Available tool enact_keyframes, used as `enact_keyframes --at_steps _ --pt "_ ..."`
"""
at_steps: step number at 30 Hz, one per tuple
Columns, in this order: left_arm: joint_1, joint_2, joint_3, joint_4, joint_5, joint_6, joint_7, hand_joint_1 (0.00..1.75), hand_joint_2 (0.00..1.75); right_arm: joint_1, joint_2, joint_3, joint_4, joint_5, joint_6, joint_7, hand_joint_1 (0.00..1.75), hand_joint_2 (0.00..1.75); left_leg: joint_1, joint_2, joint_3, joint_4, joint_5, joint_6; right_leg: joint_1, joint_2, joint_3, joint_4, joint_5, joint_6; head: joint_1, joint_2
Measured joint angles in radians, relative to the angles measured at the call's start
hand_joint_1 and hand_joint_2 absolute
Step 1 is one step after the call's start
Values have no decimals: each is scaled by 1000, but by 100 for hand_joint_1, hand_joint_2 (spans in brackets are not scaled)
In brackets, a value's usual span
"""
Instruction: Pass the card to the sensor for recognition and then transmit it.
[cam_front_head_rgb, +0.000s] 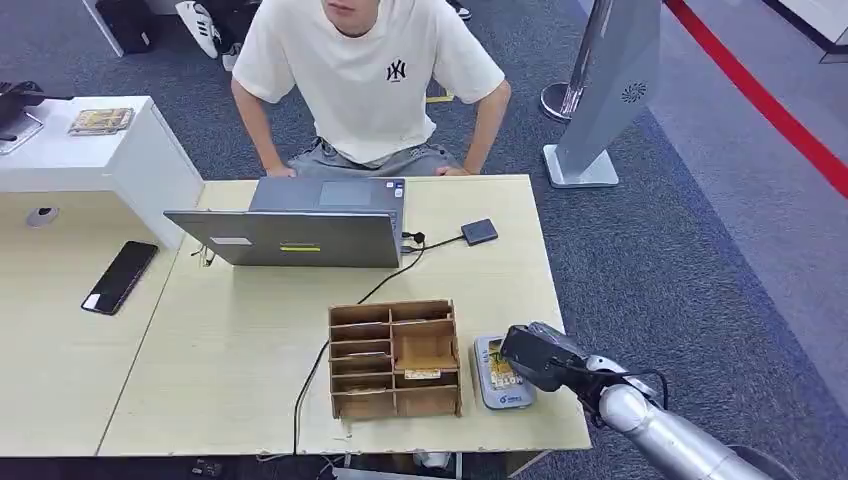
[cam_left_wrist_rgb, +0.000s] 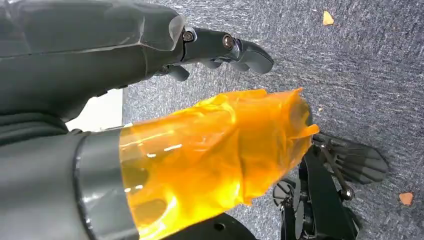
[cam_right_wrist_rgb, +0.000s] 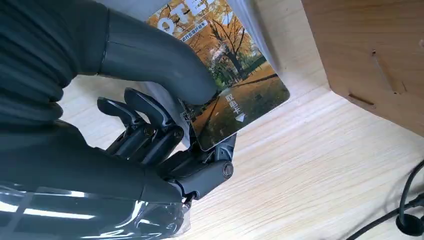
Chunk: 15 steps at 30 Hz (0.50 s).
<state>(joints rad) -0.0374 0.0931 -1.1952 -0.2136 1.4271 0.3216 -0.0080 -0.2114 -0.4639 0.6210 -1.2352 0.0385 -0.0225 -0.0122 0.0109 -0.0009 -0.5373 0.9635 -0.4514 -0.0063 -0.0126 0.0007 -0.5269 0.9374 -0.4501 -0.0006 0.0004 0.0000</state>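
Right hand (cam_front_head_rgb: 530, 355) is seen at the near right end of the table (cam_front_head_rgb: 250, 370), closed on the card (cam_right_wrist_rgb: 235, 95): in the right wrist view the thick thumb is pressed onto the printed autumn face of the card and the darker fingers (cam_right_wrist_rgb: 150, 125) are curled beneath it, so the card is pinched between them. The card's far corner juts out past the thumb, just above the pale wood, and its other end lies over the grey card reader (cam_front_head_rgb: 500, 372) under the hand. The wooden organizer (cam_front_head_rgb: 395, 358) stands just beside the hand, on the side away from the table's edge, and a black cable (cam_front_head_rgb: 310, 380) is run past it toward the laptop (cam_front_head_rgb: 300, 225), behind which a person (cam_front_head_rgb: 370, 80) is seated, well apart from the hand. Left hand (cam_left_wrist_rgb: 220, 47) is seen hanging over grey carpet with nothing held; its fingers are open. The step in hand is judged to be the lifting of the card toward the sensor. Several risks are judged from here: the grip is taken near one end only, so the card could pivot or slip out if the pinch is loosened during the lift; the free corner could be caught on the organizer's wall if the hand is swung that way; and the reader could be dragged or nudged off the near edge if the card is pulled flat across it.
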Motion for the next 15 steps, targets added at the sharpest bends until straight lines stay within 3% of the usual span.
enact_keyframes --at_steps 15 --pt "0 0 0 0 0 3 -1 0 0 -2 2 1 5 0 0 -1 175 175 0 0 0 0 0 0 0 0 0 0 0 0 0 0"
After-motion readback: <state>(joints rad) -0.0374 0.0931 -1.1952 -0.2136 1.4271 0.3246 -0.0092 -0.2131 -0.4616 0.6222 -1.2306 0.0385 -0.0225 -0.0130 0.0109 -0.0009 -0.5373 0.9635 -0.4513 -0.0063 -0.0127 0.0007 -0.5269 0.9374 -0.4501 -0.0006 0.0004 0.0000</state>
